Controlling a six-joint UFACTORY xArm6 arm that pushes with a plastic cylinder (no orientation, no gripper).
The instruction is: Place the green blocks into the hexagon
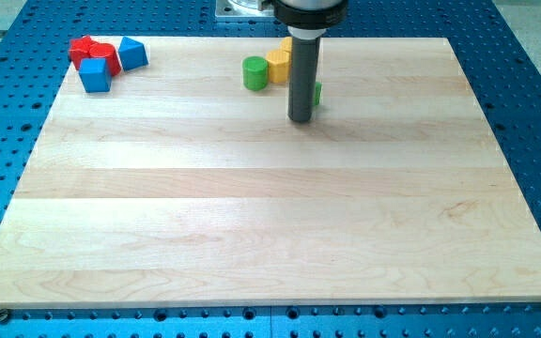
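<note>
While my tip [300, 119] rests on the wooden board [270, 235], it has no jaws to open or close: it is a plain dark rod. Far to its left, near the board's top left corner, lie two red blocks [92, 51] and two blue ones, a cube [95, 77] and a wedge-like one [132, 53]. Nearer on its left stands one green cylinder [255, 72] touching a yellow block [279, 66]. A second green block [317, 93], mostly hidden by the rod, sits just right of it. Around the board spreads a blue perforated table [533, 103].
</note>
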